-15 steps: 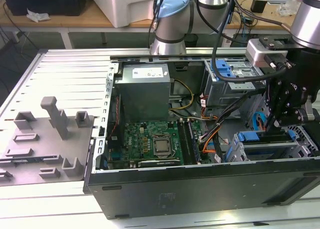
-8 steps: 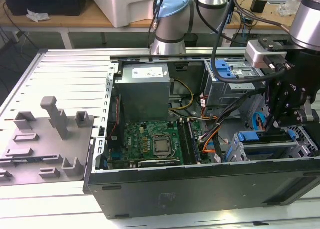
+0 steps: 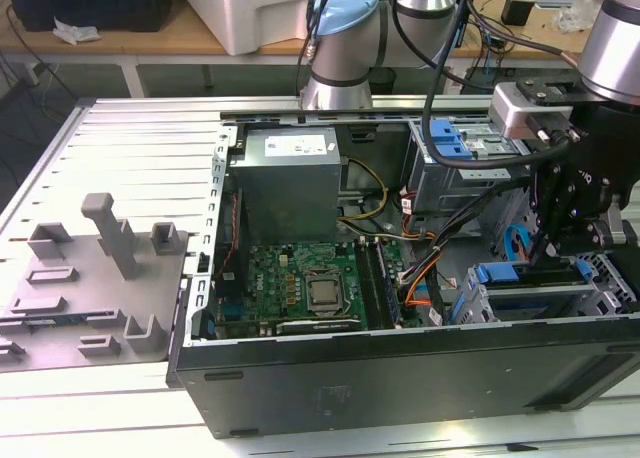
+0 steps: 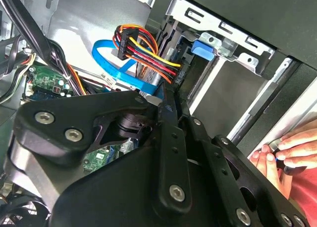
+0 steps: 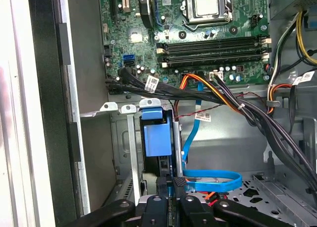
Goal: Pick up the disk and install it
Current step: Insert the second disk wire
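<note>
Mostly hidden, the disk sits edge-on in the drive cage; claw pinching it.

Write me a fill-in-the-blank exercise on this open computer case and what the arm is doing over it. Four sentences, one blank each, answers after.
1. In the exterior view the end effector hangs over the drive cage at the case's ____ end.
2. The plastic carrier of the disk in the cage is ____ in colour.
3. The processor socket sits on the ____ motherboard.
4. The flat looped data cable on the case floor is ____.

Missing words: right; blue; green; blue
</note>
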`<action>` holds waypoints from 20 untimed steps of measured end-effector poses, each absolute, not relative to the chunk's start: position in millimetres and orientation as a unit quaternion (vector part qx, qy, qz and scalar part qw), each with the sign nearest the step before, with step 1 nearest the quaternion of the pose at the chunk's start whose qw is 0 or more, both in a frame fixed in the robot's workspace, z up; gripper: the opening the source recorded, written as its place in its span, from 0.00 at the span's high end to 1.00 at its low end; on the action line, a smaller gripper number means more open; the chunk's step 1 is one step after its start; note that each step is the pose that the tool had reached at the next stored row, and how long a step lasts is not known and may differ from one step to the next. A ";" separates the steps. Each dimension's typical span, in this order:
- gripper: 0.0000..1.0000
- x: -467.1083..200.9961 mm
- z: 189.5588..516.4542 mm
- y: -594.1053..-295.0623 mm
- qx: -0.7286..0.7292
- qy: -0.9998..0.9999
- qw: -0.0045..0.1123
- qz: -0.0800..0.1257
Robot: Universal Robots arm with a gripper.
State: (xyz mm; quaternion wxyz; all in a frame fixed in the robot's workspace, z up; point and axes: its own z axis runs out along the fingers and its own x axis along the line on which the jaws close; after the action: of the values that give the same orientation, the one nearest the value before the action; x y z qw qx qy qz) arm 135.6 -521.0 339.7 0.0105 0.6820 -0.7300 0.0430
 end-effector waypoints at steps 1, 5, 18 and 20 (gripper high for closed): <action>0.84 135.6 339.6 -521.0 0.682 -0.730 0.011 0.043; 0.84 135.6 339.2 -521.0 0.682 -0.730 0.011 0.043; 0.84 135.6 338.0 -521.0 0.682 -0.730 0.011 0.043; 0.84 135.6 337.8 -521.0 0.682 -0.730 0.010 0.043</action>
State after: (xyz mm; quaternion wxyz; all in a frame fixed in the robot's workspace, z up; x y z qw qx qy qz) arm 135.6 -521.0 337.8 0.0105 0.6820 -0.7300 0.0430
